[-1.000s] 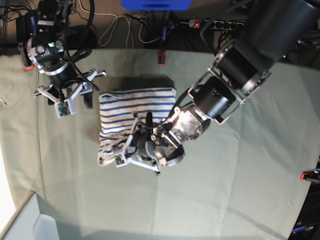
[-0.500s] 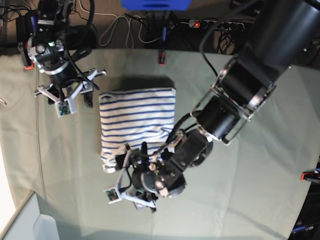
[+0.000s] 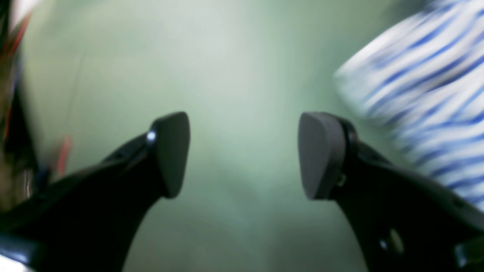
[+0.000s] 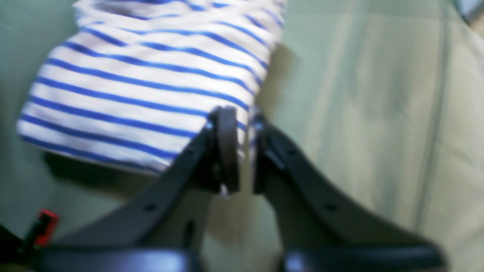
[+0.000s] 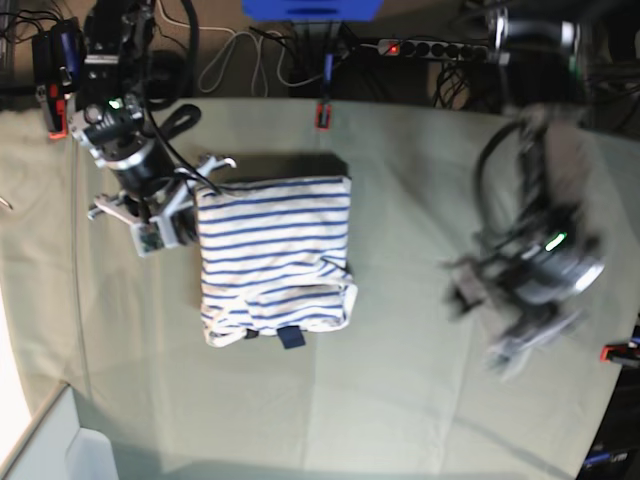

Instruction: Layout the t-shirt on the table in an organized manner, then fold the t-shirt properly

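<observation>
Folded t-shirt (image 5: 275, 255) sits on the table (image 5: 400, 400). Left gripper (image 3: 244, 155) gapes wide and empty; right gripper (image 4: 242, 147) is pinched closed at the shirt's edge.

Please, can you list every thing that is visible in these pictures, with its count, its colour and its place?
t-shirt: one, white with thin blue stripes, folded on the table left of centre, small dark blue tag at its near edge.
table: one, pale grey-green cloth cover, fills most of the base view.
red clamps: at least three, at the table's edges, far, left and right.
power strip: one, dark, behind the far edge, among cables.
blue object: one, top of the base view.
right hand: one, black, shut, at the t-shirt's far left corner.
left hand: one, black, open over bare table, right of the t-shirt.
</observation>
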{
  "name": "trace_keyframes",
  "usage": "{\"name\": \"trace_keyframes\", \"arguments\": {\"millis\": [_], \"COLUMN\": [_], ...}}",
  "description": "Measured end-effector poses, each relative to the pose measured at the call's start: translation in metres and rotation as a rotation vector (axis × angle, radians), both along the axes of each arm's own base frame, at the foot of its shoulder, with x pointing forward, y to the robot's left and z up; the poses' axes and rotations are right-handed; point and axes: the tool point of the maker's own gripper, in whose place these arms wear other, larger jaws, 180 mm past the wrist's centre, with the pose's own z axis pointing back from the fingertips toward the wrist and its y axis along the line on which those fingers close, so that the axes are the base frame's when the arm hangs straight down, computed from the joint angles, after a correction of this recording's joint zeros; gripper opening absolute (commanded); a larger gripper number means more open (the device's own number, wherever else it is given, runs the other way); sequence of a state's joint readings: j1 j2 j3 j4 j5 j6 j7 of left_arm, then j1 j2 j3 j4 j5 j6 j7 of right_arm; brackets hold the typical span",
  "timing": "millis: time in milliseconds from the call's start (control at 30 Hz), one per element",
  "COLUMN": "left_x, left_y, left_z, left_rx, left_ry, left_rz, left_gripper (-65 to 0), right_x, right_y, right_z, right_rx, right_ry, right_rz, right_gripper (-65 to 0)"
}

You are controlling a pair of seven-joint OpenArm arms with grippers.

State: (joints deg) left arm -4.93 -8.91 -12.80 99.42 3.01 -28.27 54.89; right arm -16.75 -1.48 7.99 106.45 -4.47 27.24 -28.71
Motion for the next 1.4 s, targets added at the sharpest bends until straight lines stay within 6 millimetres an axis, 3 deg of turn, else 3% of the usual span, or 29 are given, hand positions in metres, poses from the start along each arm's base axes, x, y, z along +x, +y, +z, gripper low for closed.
{"name": "trace_keyframes", "arguments": {"millis": [33,133,200,300,467,733,867,967,1067,1133,1233,1400], "left_x": [-0.018,-0.077,-0.105,-0.135,-0.179,-0.227,-0.246,-0.275,-0.308,-0.327,-0.347,-0.378], "left_y": [0.028,0.084,0.116,0.145,0.165,0.149,0.138,0.123,0.111,0.108,0.093,0.046], "left_z": [-0.007,-0.031,-0.039,-0.043,-0.055,-0.083,-0.094,-0.124,-0.149,-0.165,-0.194,-0.249], "left_rx": [0.015,0.008,0.018,0.029,0.056,0.029,0.008,-0.045,-0.094,-0.114,-0.185,-0.334], "left_ry": [0.020,0.090,0.124,0.141,0.216,0.333,0.376,0.482,0.579,0.645,0.692,0.733], "left_rz": [0.077,0.252,0.355,0.454,0.527,0.531,0.543,0.559,0.586,0.608,0.631,0.627], "left_gripper": [-21.4,-21.4,-21.4,-21.4,-21.4,-21.4,-21.6,-22.3,-32.4,-43.8,-62.7,-64.8], "right_x": [0.003,0.003,0.000,-0.002,-0.011,-0.044,-0.054,-0.076,-0.109,-0.138,-0.182,-0.263], "right_y": [0.005,0.015,0.016,0.010,0.011,0.002,-0.024,-0.038,-0.061,-0.084,-0.089,-0.067], "right_z": [-0.002,-0.017,-0.031,-0.050,-0.068,-0.070,-0.023,-0.017,-0.030,-0.039,-0.068,-0.134], "right_rx": [0.010,0.032,0.040,0.030,0.046,0.015,0.082,0.063,0.040,0.000,0.014,0.126], "right_ry": [-0.001,0.037,0.076,0.125,0.176,0.211,0.053,0.065,0.140,0.204,0.329,0.608], "right_rz": [0.011,0.031,0.031,0.025,0.022,0.024,-0.080,-0.135,-0.216,-0.268,-0.298,-0.232], "right_gripper": [-65.0,-65.0,-65.0,-65.0,-65.0,-65.0,-65.0,-65.0,-65.0,-65.0,-65.0,-65.0]}}
